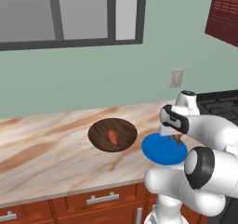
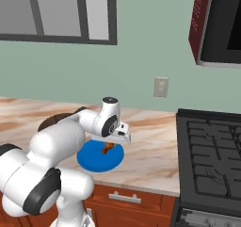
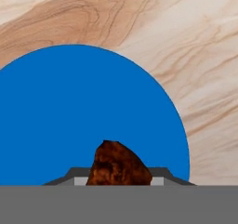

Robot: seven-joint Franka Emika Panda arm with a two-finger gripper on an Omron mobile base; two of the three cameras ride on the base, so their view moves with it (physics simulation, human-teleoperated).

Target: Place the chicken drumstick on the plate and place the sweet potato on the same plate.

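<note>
My gripper (image 1: pixel 175 135) is shut on the chicken drumstick (image 1: pixel 178 139), a brown streaked piece that hangs over the right part of the round blue plate (image 1: pixel 158 152). In the hand view the drumstick (image 3: pixel 118 165) sticks up between the dark fingertips (image 3: pixel 76 175), with the plate (image 3: pixel 69 116) right below it. From the right, the drumstick (image 2: pixel 108 148) hangs close over the plate (image 2: pixel 94 161); I cannot tell if they touch. The sweet potato (image 1: pixel 112 136), a reddish-orange lump, lies in the dark wooden dish (image 1: pixel 100 131) to the plate's left.
The marble counter (image 1: pixel 46 148) runs left of the dish. A black stove (image 2: pixel 212 155) stands to the plate's right, with a black microwave (image 2: pixel 219 23) above it. A wall socket (image 2: pixel 161 87) sits behind the plate. Wooden drawers (image 1: pixel 102 200) run under the counter's front edge.
</note>
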